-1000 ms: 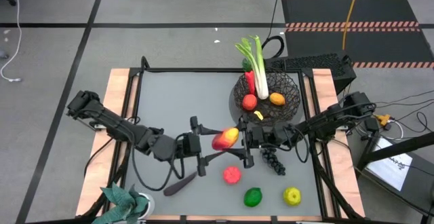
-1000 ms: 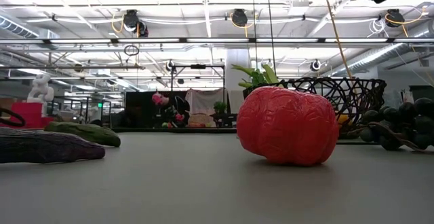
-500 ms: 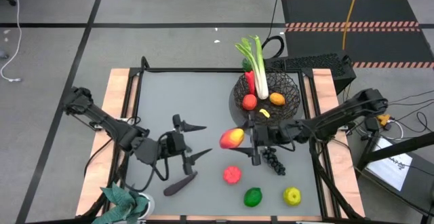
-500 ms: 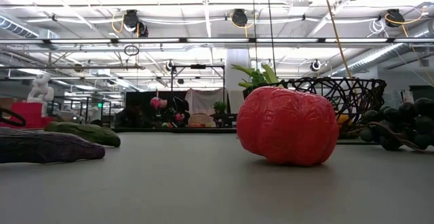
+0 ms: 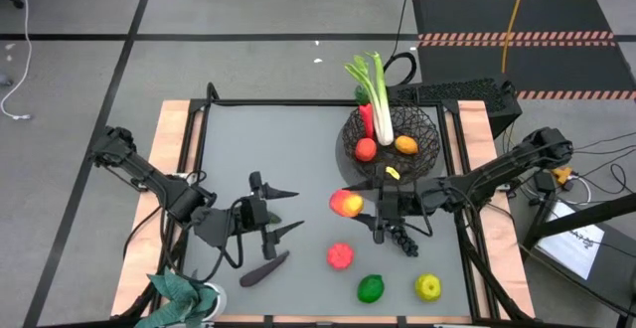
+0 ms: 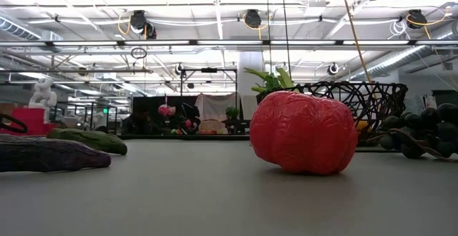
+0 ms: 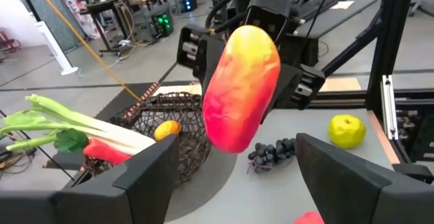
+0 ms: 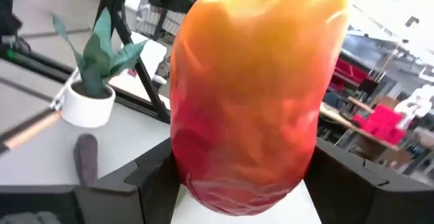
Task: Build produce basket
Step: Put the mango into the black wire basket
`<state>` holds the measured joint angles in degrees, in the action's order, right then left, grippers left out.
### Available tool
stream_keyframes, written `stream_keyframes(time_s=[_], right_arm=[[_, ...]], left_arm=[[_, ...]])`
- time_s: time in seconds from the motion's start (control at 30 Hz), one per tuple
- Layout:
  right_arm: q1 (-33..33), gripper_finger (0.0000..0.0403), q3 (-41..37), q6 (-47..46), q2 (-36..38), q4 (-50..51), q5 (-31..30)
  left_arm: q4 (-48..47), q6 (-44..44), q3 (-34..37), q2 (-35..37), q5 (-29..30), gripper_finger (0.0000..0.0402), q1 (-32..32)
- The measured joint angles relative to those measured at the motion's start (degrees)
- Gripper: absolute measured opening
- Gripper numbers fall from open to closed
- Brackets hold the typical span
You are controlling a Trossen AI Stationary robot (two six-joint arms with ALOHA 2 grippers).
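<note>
My right gripper [image 5: 360, 207] is shut on a red and yellow mango [image 5: 346, 204], in the air left of the dark grapes [image 5: 402, 237] and near of the black wire basket [image 5: 394, 141]. The basket holds a leek [image 5: 378, 94], a red piece, a red fruit and an orange fruit. My left gripper [image 5: 288, 210] is open and empty at the table's middle left, its fingers pointing at the mango, which also shows in the left wrist view [image 7: 241, 88]. A red fruit [image 5: 340, 255], a green fruit [image 5: 371, 288], a yellow-green fruit [image 5: 428, 287] and an eggplant [image 5: 263, 268] lie on the table. My right gripper pinches the mango between its two fingers [image 8: 152, 180], which stand on the fruit's two opposite sides [image 8: 196, 149]. The fingers come level from the table's right side. The mango is lifted clear of the table, its long axis roughly upright and a little tilted [image 7: 237, 115].
A teal plant in a white pot [image 5: 189, 298] stands at the near left corner. In the low view a green cucumber [image 6: 89, 140] lies behind the eggplant [image 6: 43, 154], and the red fruit [image 6: 304, 132] stands in front of the basket [image 6: 354, 100].
My left gripper has drawn back toward the table's left edge, away from the mango, its fingers open. My right gripper has carried the mango a little toward the table's right edge, still clear of the table.
</note>
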<state>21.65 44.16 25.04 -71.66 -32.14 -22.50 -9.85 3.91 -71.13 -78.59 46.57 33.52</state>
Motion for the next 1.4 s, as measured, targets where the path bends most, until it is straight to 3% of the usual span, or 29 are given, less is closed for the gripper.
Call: stream_keyframes(time_s=[0.5, 1.2, 1.4], right_arm=[[0.0, 0.026, 0.0, 15.0, 0.0, -0.1, 0.0], [0.0, 0.026, 0.0, 16.1, 0.0, -1.9, 0.0], [-0.2, 0.026, 0.0, 11.1, 0.0, -2.8, 0.1]], left_arm=[[-5.1, 7.4, 0.0, 0.0, -0.3, 0.0277, 0.4], [-5.1, 8.4, 0.0, 0.0, -0.5, 0.0278, 2.0], [-5.1, 8.3, 0.0, 0.0, -0.4, 0.0278, 2.0]])
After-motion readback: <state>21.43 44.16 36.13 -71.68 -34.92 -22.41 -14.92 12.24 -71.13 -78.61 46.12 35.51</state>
